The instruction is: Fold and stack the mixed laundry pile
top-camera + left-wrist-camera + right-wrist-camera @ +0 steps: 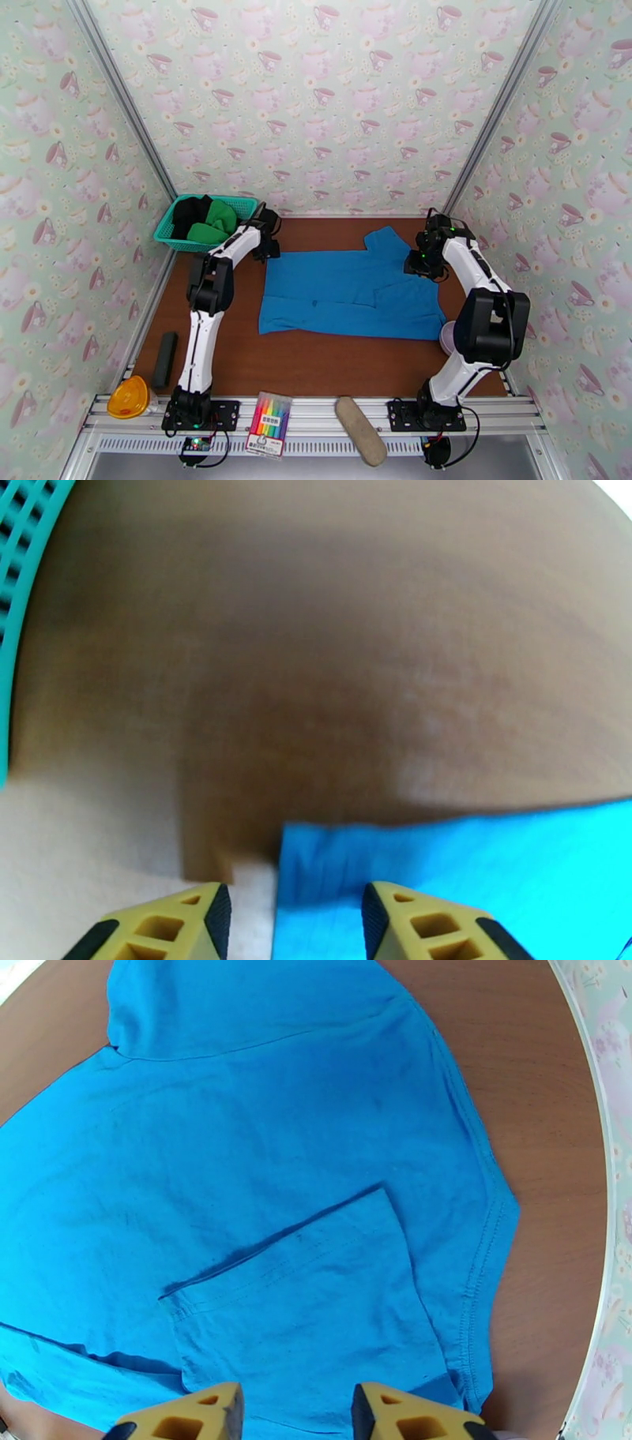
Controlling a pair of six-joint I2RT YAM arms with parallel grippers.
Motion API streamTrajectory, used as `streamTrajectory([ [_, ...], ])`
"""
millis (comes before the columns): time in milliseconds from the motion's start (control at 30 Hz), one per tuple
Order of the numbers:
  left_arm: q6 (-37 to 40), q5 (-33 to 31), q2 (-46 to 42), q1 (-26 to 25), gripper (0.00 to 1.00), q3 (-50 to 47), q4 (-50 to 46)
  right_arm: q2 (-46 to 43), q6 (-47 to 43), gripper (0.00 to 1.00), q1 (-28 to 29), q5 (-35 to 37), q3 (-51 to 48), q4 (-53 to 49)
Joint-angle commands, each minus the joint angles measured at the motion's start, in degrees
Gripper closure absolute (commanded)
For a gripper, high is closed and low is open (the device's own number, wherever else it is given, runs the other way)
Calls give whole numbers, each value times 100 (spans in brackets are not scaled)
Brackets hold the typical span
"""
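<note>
One black garment [189, 214] — partly hidden in basket [182, 243].

- brown worktop [332, 359], wood-look
- blue shirt [347, 292] spread flat, centre to right side
- teal basket [170, 229] at far-left corner
- black bar [165, 359] along left edge, nr front

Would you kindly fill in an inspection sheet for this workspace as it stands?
Surface: brown table.
Job's things: blue shirt spread flat; green garment and black garment in the basket.
Clutter: marker pack, black bar, orange item, tan oblong, pale object near the edges.
Claws: left claw open at shirt's far-left corner; right claw open above its right side.
Cables: black leads at arm bases.
Surroundings: teacup wallpaper.
</note>
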Motion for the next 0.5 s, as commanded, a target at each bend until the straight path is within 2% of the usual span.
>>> streamTrajectory([
  [0, 219, 309, 310, 20, 54, 203, -88, 95, -89, 57, 60, -166, 280, 14],
  [200, 353, 574, 216, -59, 100, -33, 209, 1104, -215, 55, 60, -381, 1636, 70],
  [333, 359, 468, -14, -88, 100, -368, 391, 2321, -255, 54, 66, -325, 3132, -115],
  [467, 280, 346, -296, -84, 100, -720, 608, 3696, -134, 52, 93, -150, 4914, -892],
])
